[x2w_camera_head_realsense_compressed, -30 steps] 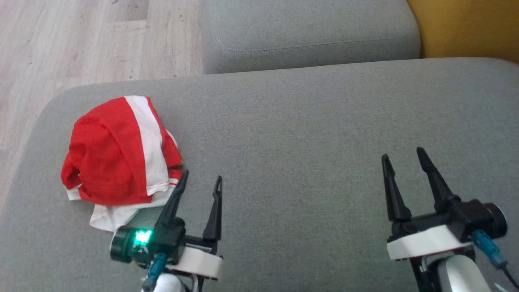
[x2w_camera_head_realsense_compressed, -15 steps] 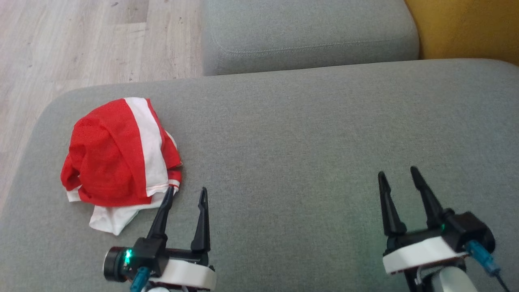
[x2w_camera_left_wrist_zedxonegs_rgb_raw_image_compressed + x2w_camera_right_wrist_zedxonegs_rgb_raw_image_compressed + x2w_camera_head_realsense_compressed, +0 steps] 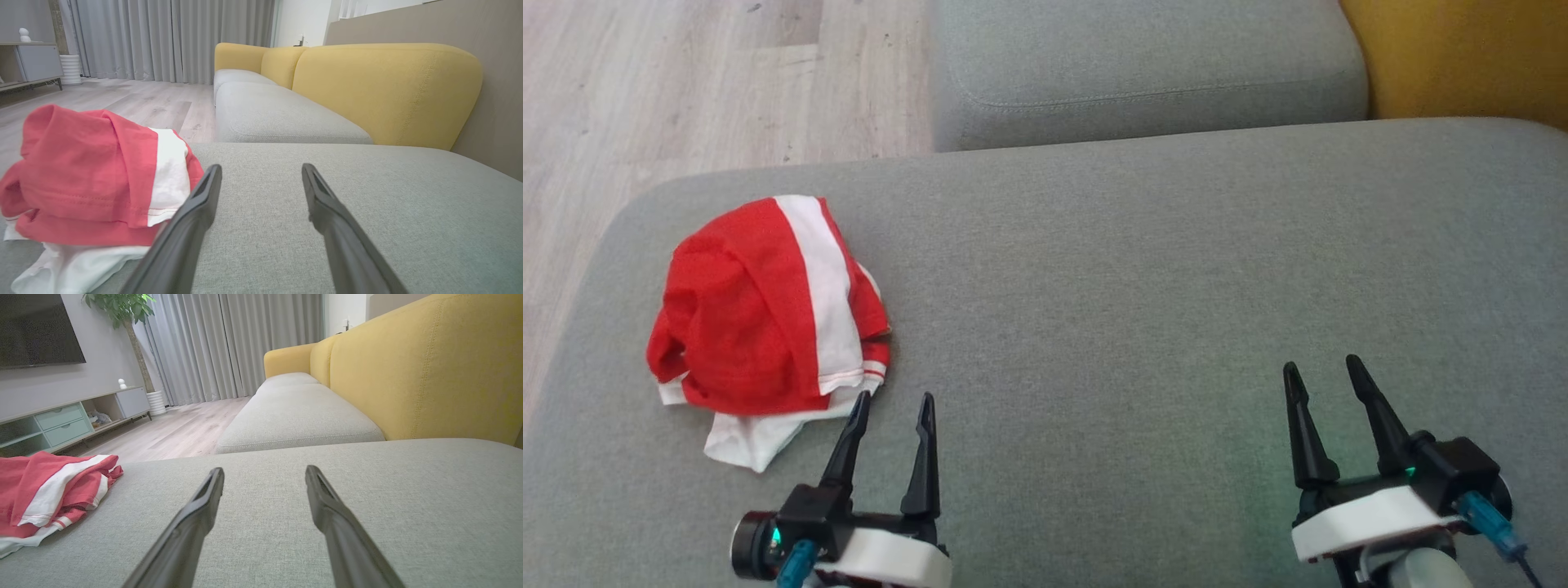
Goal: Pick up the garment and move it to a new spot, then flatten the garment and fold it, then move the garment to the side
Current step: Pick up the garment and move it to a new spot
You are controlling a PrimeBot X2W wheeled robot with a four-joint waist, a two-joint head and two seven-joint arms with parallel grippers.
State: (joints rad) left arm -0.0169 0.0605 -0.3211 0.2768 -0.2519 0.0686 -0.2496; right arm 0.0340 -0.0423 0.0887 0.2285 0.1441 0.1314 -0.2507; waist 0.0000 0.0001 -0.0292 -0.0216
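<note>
Red-and-white garment [image 3: 760, 310] lies bunched at the left of the grey sofa cushion [image 3: 1135, 286]; left gripper [image 3: 894, 398] and right gripper [image 3: 1321, 364] gape empty. Likely best: the left pinches several layers low.

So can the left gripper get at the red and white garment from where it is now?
Probably yes. The left gripper is open and sits right beside the near edge of the garment on the grey cushion, and nothing lies between them.
</note>
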